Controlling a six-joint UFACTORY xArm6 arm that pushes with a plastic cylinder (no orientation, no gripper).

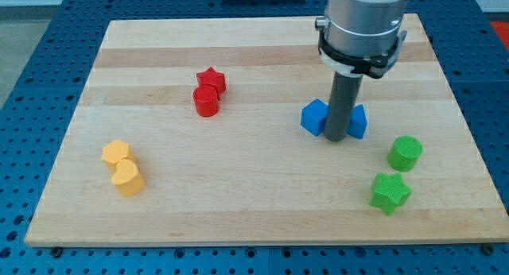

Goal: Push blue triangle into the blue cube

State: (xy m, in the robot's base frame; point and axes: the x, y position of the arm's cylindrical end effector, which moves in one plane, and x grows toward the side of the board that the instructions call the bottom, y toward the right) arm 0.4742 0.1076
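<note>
The blue cube (313,117) sits right of the board's middle. The blue triangle (358,122) lies just to its right, partly hidden by my rod. My tip (336,139) stands between the two blue blocks at their lower edge, close to both; I cannot tell whether the blocks touch behind the rod.
A red star (211,80) and a red cylinder (205,102) sit together at upper left of centre. Two yellow blocks (116,153) (127,178) lie at lower left. A green cylinder (405,152) and a green star (390,191) lie at lower right. The wooden board (262,52) ends near them.
</note>
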